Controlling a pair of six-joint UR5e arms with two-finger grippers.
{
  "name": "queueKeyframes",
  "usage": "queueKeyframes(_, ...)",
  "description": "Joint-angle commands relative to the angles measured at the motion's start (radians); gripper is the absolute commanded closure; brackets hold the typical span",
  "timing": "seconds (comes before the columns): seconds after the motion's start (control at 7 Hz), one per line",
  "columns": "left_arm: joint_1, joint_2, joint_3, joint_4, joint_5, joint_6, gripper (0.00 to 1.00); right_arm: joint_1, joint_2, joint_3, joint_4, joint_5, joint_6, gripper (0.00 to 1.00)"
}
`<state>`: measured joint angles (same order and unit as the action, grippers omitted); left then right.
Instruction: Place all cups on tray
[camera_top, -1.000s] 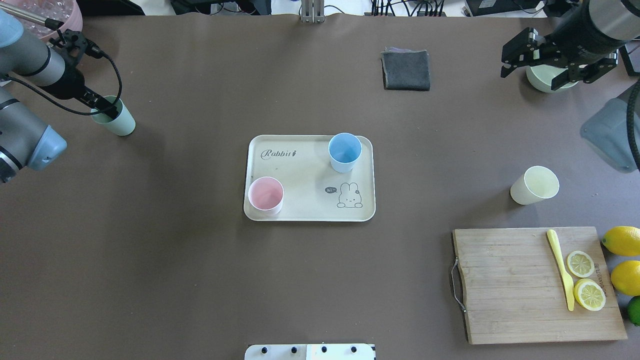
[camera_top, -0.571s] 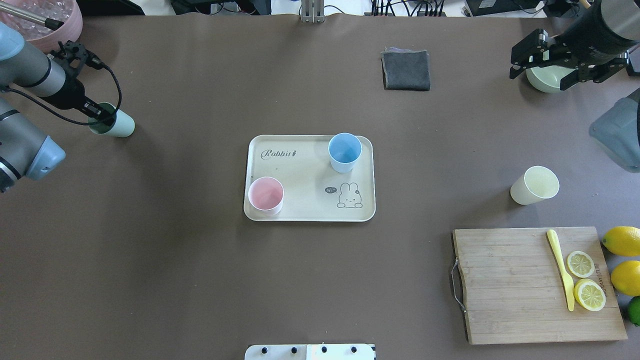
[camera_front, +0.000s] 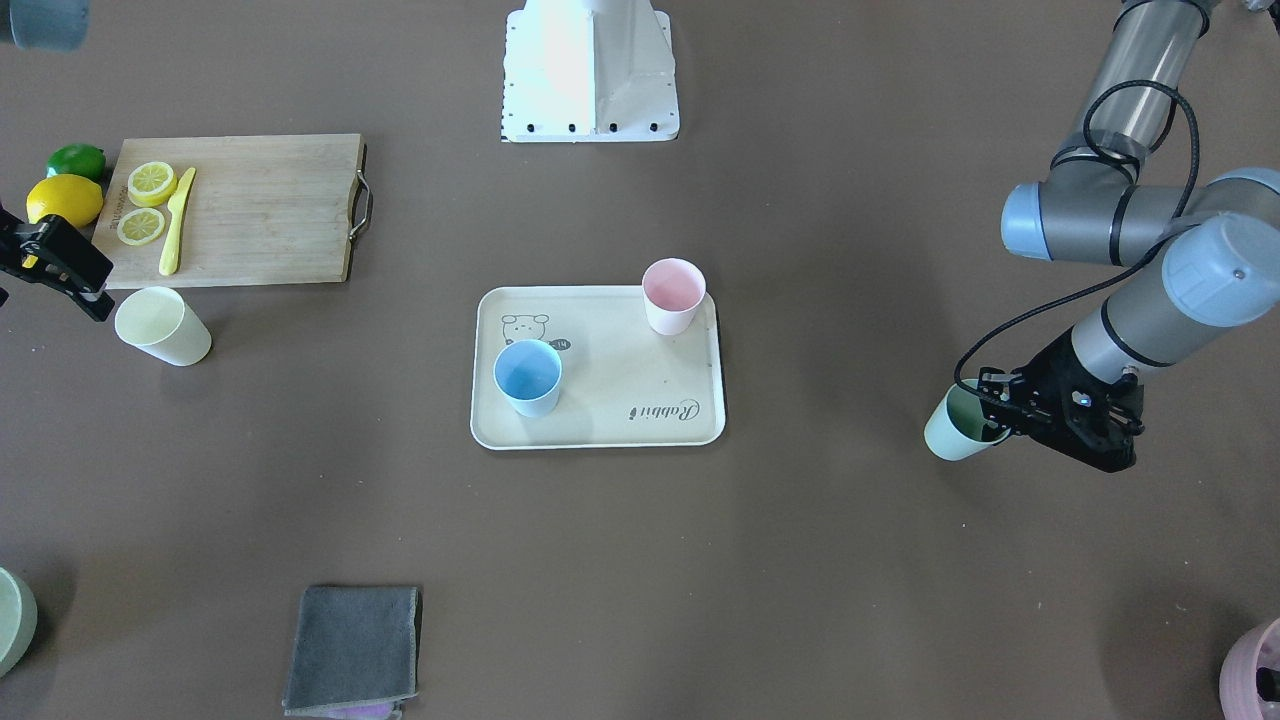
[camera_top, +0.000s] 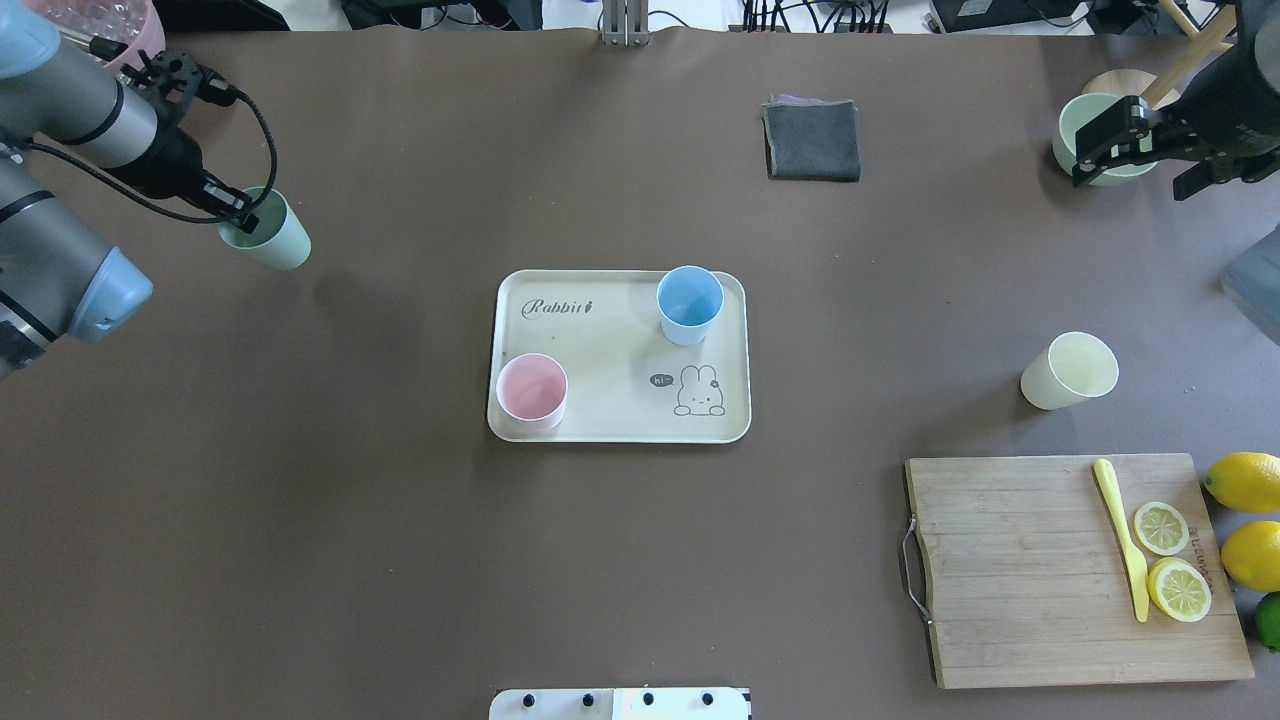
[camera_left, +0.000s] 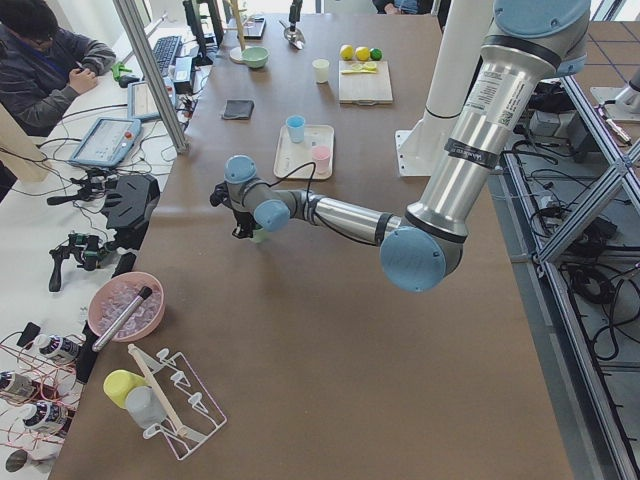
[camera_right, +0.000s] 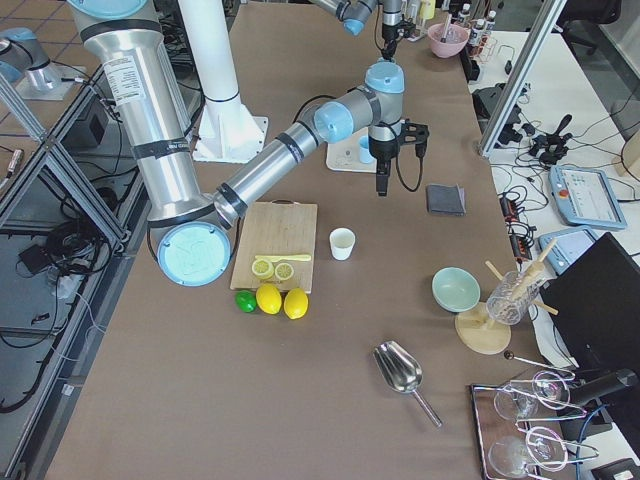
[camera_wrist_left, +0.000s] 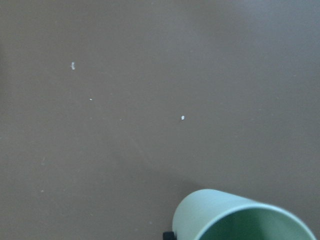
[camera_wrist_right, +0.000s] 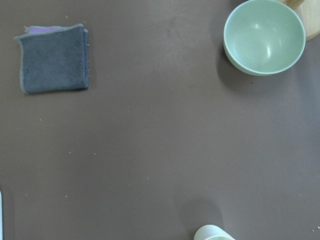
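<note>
Nearest the robot, the pink cup (camera_top: 531, 390) stands in the near-left corner of the tray (camera_top: 610, 350), and the blue cup (camera_top: 689, 303) in its far-right corner. Well to the right, the white cup (camera_top: 1068, 371) sits on the table, not yet placed. Farther back on the left, your left gripper (camera_top: 240, 210) is clamped on the rim of the tilted mint cup (camera_top: 272, 240). From there the tray lies to the right and nearer, so carry toward its bare middle. Far right, the right gripper (camera_top: 1140, 152) hangs with its fingers apart by the green bowl (camera_top: 1078, 118).
</note>
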<state>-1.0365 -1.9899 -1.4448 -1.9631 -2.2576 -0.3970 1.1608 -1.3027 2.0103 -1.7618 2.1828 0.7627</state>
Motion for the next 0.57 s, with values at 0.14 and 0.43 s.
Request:
queueKeyframes(0.14, 0.138, -0.122, -0.120, 0.131, 0.004, -0.298, 1.00, 0.049, -0.120, -0.001, 0.030, 0.000, -0.156, 0.00)
queueKeyframes(0.43, 0.290, -0.226, -0.086, 0.131, 0.149, -0.475, 1.00, 0.077, -0.266, -0.005, 0.167, 0.023, -0.215, 0.00)
